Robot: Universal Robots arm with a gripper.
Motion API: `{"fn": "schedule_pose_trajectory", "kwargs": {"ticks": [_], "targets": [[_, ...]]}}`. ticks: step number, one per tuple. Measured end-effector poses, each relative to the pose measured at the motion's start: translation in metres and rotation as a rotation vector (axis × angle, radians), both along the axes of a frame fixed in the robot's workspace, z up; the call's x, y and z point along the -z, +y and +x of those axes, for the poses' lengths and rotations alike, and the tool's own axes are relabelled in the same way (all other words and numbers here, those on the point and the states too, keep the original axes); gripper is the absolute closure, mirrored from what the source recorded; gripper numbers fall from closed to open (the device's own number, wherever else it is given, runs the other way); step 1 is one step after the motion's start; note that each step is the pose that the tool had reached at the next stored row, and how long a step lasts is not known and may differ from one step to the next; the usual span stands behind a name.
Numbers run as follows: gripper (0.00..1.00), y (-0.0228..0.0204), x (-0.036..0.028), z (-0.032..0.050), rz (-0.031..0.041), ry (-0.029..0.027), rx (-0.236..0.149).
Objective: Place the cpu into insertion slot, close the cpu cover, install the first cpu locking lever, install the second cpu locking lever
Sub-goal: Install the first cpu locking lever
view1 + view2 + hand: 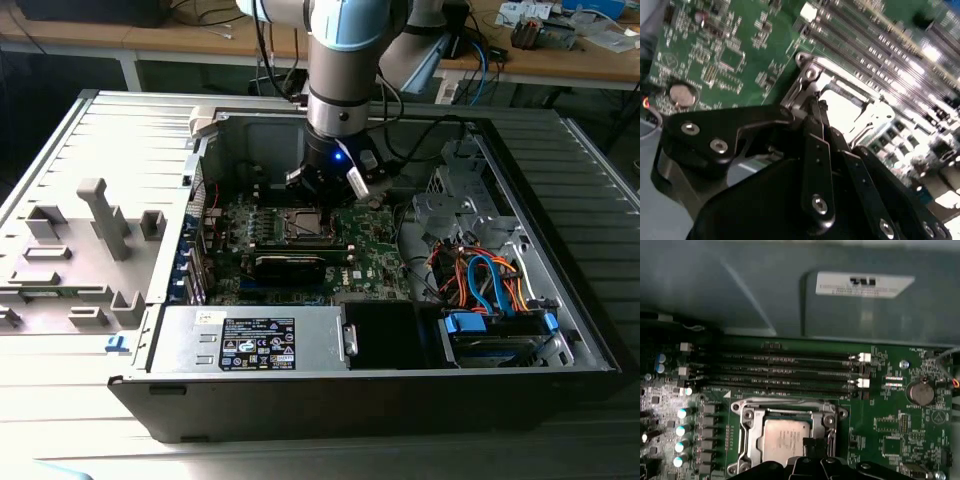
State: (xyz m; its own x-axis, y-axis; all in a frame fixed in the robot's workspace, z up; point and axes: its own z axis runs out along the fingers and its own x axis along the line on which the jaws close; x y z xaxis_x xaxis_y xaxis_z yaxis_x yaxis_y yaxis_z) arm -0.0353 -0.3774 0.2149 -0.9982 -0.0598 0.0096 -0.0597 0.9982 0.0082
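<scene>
Presently hovering just above the cpu cover (790,412), gripper (821,112) with fingers pressed together, gripping nothing; cpu (782,437) lying seated in the insertion slot (305,224).

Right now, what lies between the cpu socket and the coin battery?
In the first wrist view, between the cpu cover and the coin battery lies only green board with small components.

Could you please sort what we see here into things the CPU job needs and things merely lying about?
Job:
cpu, seated
insertion slot
cpu cover, down around it
gripper, at the socket

Lying about:
coin battery
memory slots
power supply
drive cables
</scene>
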Motion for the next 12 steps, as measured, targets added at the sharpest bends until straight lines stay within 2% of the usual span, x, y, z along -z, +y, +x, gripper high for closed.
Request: {"fn": "schedule_pose_trajectory", "kwargs": {"ticks": [1, 3, 5, 7, 12], "targets": [[0.89, -0.0024, -0.0009, -0.0001, -0.0033, 0.0001, 0.0], [0.89, -0.0026, -0.0074, -0.0001, -0.0032, -0.0001, 0.0], [0.89, -0.0025, -0.0195, 0.0, -0.003, -0.0002, 0.0], [0.89, -0.0026, -0.0254, 0.0, -0.0027, 0.0, 0.0], [0.89, -0.0025, -0.027, 0.0, 0.0011, -0.0001, 0.0]]}}
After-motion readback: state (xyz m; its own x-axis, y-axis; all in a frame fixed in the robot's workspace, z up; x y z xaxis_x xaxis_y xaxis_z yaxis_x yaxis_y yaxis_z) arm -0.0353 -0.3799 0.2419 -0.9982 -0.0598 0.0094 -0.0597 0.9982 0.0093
